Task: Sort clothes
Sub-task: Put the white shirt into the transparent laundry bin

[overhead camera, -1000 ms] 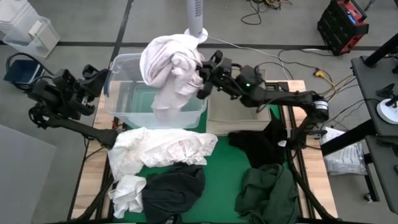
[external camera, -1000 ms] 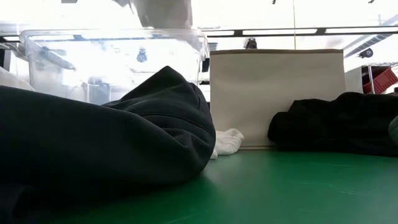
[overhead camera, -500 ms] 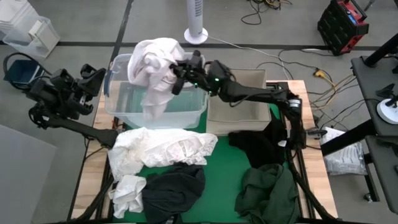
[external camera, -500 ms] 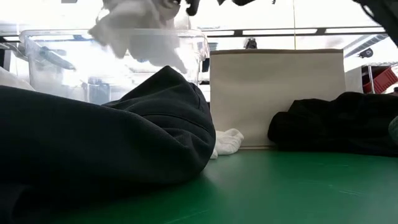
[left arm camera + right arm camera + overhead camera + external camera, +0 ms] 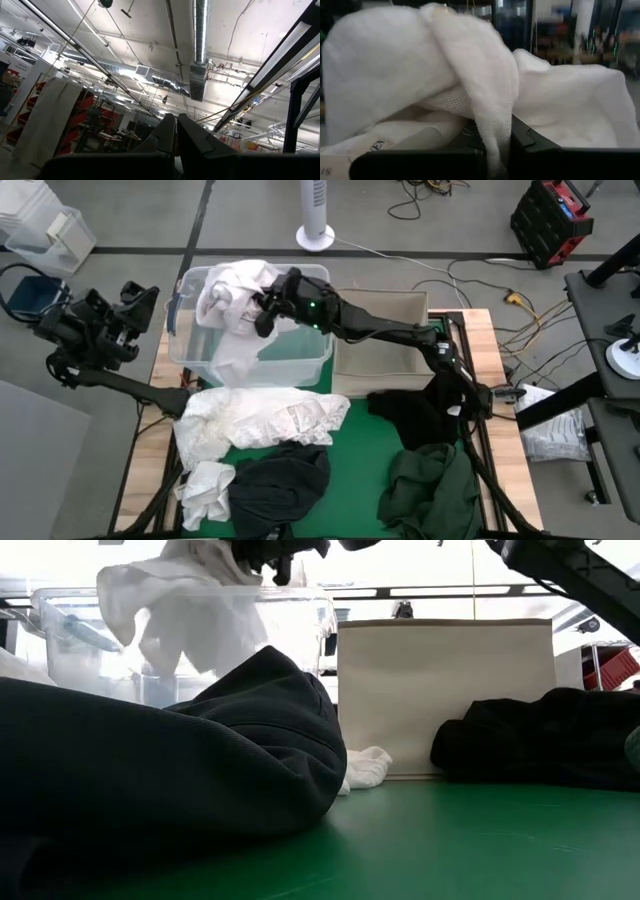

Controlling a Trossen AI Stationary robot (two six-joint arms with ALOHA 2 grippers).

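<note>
Right arm is stretched far out across the table, reaching diagonally toward the back-left, with the right gripper (image 5: 268, 302) over the clear plastic bin (image 5: 190, 345). Its fingers are clamped on a white garment (image 5: 228, 300); in the right wrist view the cloth (image 5: 470, 80) drapes over and between the fingers (image 5: 525, 137), filling most of the view. The garment hangs bunched from the gripper, its lower part trailing down into the bin; in the low view it (image 5: 175, 615) dangles above and behind the bin's front wall (image 5: 300, 630).

Left arm is parked off the table's left edge, left gripper (image 5: 132, 298) tilted up and pointing at the ceiling; its fingers (image 5: 167, 130) sit pressed together with nothing between them.

Rest of the clothes on the green mat (image 5: 360, 455): cream lacy garment (image 5: 260, 420) just in front of the bin, small white piece (image 5: 205, 490) at front-left, charcoal garment (image 5: 280, 485) beside it, black garment (image 5: 420, 410) in front of the beige fabric bin (image 5: 385, 345), dark green garment (image 5: 430, 495) at front-right.
</note>
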